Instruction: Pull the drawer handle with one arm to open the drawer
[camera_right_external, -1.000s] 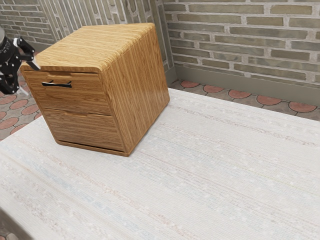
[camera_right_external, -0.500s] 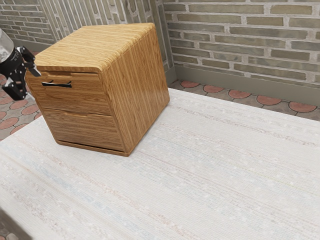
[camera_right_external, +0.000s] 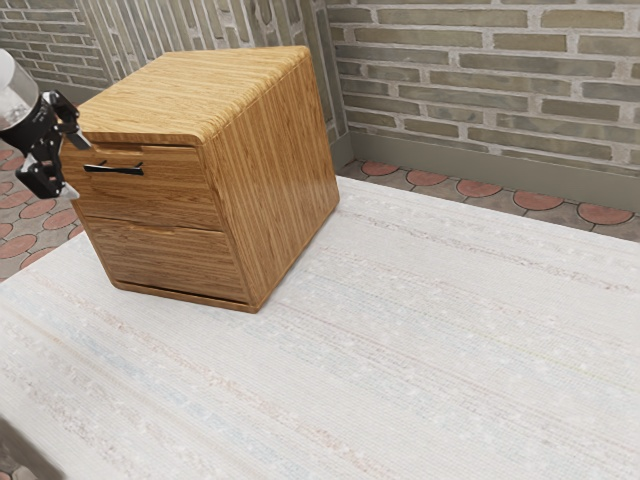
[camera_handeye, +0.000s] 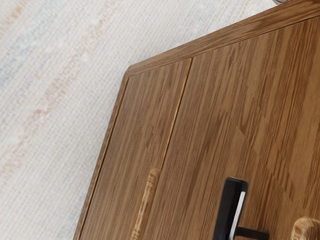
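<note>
Exterior view: the end effector (camera_right_external: 68, 160) hangs empty, fingers spread, just beside the black handle (camera_right_external: 113, 169) on the cabinet's (camera_right_external: 260, 170) top drawer (camera_right_external: 150, 195). If it closes off-centre, it could slip off that thin bar or shove the cabinet.

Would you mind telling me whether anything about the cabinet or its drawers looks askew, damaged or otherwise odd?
Nothing stands out. The wooden cabinet stands upright on the table, both drawer fronts sit flush, and the black handle looks straight and intact. The end effector is beside it, not yet gripping.
</note>
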